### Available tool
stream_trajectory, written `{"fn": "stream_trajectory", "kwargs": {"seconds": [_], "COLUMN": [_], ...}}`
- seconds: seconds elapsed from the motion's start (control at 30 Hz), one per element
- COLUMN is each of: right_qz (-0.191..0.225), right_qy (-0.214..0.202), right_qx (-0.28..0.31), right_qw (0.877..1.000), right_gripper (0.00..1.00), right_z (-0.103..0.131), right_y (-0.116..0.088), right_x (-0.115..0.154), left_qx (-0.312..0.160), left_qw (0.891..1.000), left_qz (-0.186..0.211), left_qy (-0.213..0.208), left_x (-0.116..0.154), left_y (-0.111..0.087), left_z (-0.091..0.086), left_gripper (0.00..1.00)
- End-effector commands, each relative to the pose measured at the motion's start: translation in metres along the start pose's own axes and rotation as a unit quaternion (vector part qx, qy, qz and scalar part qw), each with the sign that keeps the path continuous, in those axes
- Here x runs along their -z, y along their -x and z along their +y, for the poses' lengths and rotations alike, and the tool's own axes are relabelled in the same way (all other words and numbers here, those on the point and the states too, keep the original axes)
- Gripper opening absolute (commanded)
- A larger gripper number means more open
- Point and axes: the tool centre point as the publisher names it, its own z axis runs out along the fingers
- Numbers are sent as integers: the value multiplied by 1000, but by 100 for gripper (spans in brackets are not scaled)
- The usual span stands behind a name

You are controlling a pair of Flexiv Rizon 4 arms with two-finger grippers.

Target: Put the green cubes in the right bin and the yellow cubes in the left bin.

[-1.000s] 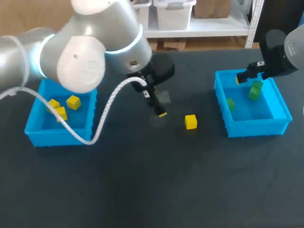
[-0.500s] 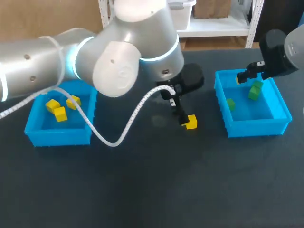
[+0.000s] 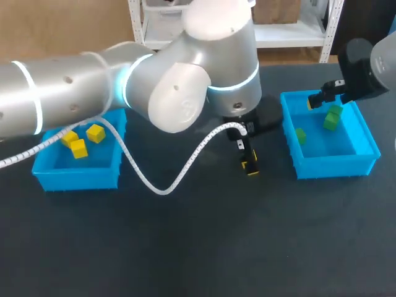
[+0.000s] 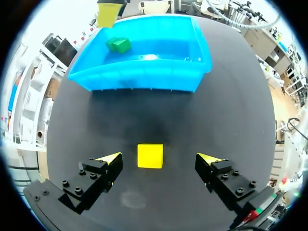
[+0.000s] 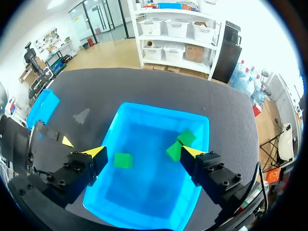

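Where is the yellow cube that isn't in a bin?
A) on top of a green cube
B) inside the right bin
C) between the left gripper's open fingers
C: the yellow cube lies between the open fingers of the left gripper, touching neither of them.

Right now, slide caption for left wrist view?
Open left gripper straddles a yellow cube; blue bin with green cube ahead.

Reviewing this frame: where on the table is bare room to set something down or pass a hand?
The table's whole near strip, in front of the left bin and right bin, is bare. Crowded: the gap beside the right bin, where the left end effector straddles the yellow cube, and the right bin itself, under the right end effector.
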Motion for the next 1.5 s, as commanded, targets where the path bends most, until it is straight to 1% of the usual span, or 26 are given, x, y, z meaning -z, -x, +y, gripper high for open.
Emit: {"fn": "stream_trajectory", "kwargs": {"seconds": [0.03,0.3,0.53,0.57,0.6,0.63,0.77,0.87,0.97,1.1,1.17,1.3,1.4,1.5], "right_qz": [-2,-2,-2,-2,-2,-2,-2,-2,-2,-2,-2,-2,-2,-2], "right_qy": [-2,-2,-2,-2,-2,-2,-2,-2,-2,-2,-2,-2,-2,-2], "right_qx": [0,0,0,0,0,0,0,0,0,0,0,0,0,0], "right_qw": [1000,1000,1000,1000,1000,1000,1000,1000,1000,1000,1000,1000,1000,1000], "right_gripper": [100,100,100,100,100,100,100,100,100,100,100,100,100,100], "right_z": [1,1,1,1,1,1,1,1,1,1,1,1,1,1], "right_y": [-1,-1,-1,-1,-1,-1,-1,-1,-1,-1,-1,-1,-1,-1], "right_x": [1,1,1,1,1,1,1,1,1,1,1,1,1,1], "left_qx": [-5,-9,-10,-11,-12,-13,-15,-19,-15,-7,-3,21,53,84], "left_qw": [1000,1000,1000,1000,1000,1000,1000,1000,1000,1000,1000,999,997,993], "left_qz": [7,18,21,22,21,20,20,18,17,11,3,-21,-38,-48], "left_qy": [-3,-3,-1,-1,2,3,3,12,15,23,31,43,50,64], "left_x": [-10,-20,-30,-31,-32,-33,-33,-32,-31,-22,-11,16,36,52], "left_y": [2,-5,-3,-2,-1,0,1,1,-2,-9,-13,-23,-38,-58], "left_z": [7,13,18,18,18,18,18,18,18,22,28,42,54,66], "left_gripper": [100,100,100,89,22,0,0,0,0,0,0,0,0,0]}}
